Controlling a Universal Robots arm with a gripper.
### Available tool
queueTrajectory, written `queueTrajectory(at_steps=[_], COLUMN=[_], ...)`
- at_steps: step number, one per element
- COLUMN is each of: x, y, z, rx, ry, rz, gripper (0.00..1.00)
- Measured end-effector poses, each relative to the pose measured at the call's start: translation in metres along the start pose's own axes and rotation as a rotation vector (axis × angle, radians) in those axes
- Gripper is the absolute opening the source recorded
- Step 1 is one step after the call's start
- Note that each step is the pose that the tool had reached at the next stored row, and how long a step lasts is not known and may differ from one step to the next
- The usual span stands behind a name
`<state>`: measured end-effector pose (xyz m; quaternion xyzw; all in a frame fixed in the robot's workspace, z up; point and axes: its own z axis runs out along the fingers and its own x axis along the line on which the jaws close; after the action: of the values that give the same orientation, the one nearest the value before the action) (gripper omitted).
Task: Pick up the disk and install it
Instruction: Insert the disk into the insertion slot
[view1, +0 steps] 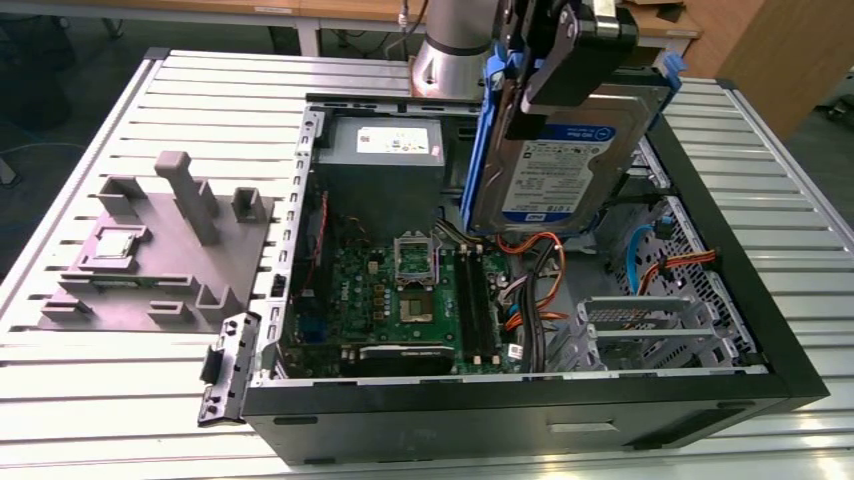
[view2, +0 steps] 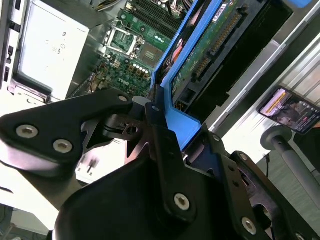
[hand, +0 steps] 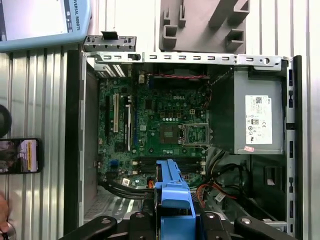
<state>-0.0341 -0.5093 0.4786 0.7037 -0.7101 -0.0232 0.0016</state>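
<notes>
Ribbed pale metal worktop (view1: 80, 420), glossy along its slats, under an open black computer case (view1: 747, 330) lying on its side. Pick-up half of the job done, by the look of it: disk (view1: 567, 170) off every surface, hanging on edge and slightly tilted above the middle of the case, over the cables and memory slots, touching nothing below. Jaws of the gripper (view1: 541, 100) closed tight on the upper end of the blue frame, black metal fingers (view2: 160, 140) pressed flat against the plastic in the second wrist view. Install half not yet done, judging from this: perforated grey sheet-metal drive cage (view1: 641, 325), toward the exterior view's right inside the case, with nothing seated in it as far as can be seen. Disk a flat rectangular slab: silver-grey metal shell, smooth white-and-blue label on the broad face, bright blue moulded plastic rails along the edges, bare green circuit board and a dark connector strip on the back. Underneath, a green motherboard (view1: 400, 300) crowded with small parts around a square metal socket, a matte grey power supply box (view1: 387, 145) with a white sticker, and loose orange cables (view1: 541, 250). Beside the case, on the exterior view's left, a dull grey blocky fixture (view1: 160, 250) with upright posts.
</notes>
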Motion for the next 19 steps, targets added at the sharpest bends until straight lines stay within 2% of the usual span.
queueTrajectory(at_steps=[14, 19], x=[0.0012, 0.0085], y=[0.0, -0.0006], z=[0.0, 0.0002], rx=[0.0, 0.0], ry=[0.0, 0.0], rz=[0.0, 0.0], gripper=[0.37, 0.37])
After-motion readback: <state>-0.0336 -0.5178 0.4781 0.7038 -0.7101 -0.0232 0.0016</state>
